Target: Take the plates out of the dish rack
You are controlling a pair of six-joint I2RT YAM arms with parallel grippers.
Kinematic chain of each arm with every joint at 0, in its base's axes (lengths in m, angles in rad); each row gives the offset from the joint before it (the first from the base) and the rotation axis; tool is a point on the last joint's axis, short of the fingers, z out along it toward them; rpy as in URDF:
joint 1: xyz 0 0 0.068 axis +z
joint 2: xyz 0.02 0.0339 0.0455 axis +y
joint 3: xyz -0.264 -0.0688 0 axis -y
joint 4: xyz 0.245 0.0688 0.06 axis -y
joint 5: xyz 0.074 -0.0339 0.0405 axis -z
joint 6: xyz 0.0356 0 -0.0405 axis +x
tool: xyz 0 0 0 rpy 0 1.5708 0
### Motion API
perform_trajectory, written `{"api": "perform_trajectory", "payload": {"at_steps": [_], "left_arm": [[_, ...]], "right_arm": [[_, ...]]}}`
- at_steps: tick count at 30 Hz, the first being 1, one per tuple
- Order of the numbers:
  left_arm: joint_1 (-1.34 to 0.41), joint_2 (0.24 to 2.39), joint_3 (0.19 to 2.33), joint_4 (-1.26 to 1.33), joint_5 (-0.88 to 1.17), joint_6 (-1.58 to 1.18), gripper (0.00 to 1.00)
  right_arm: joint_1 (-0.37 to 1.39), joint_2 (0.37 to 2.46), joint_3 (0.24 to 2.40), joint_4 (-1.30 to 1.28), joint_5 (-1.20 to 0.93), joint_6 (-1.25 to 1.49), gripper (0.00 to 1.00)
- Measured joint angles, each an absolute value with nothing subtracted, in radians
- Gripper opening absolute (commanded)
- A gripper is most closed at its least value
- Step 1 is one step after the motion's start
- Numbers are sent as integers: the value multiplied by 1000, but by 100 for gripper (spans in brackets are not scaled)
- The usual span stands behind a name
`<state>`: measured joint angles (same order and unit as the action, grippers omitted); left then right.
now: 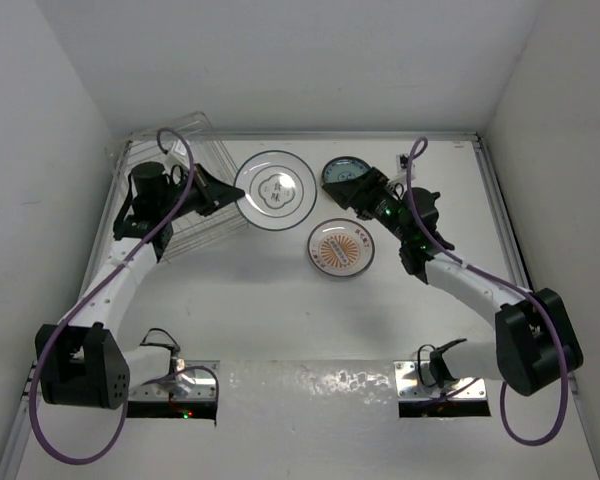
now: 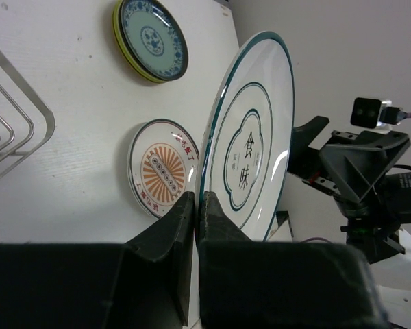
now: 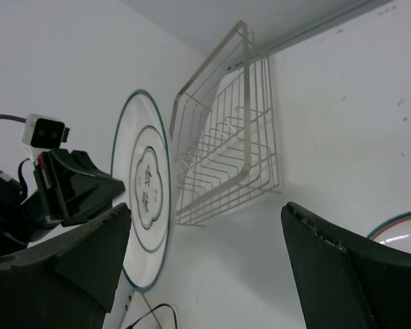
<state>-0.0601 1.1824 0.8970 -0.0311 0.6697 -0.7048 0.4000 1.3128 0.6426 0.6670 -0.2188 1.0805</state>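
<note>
Between the closed fingers of the left gripper, the white teal-rimmed plate is pinched by its rim, clear of the dish rack beside the hand, probably bound for the table past its fingertips, by the orange plate and the blue-patterned plate. The right gripper gapes empty opposite.

The white plate looks glossy and glazed, the dish rack is thin pale metal wire, the table smooth matt white
</note>
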Motion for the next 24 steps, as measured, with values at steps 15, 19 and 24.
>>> {"api": "perform_trajectory", "payload": {"at_steps": [15,19,24], "left_arm": [[-110,1246,888,3,646,-704,55],[-118,1270,934,-145,520,-654,100],[-119,1238,1055,-366,223,-538,100]], "right_arm": [[487,1506,859,528,-344,1019,0],[486,1465,841,435,-271,982,0],[386,1316,656,300,-151,958,0]]}}
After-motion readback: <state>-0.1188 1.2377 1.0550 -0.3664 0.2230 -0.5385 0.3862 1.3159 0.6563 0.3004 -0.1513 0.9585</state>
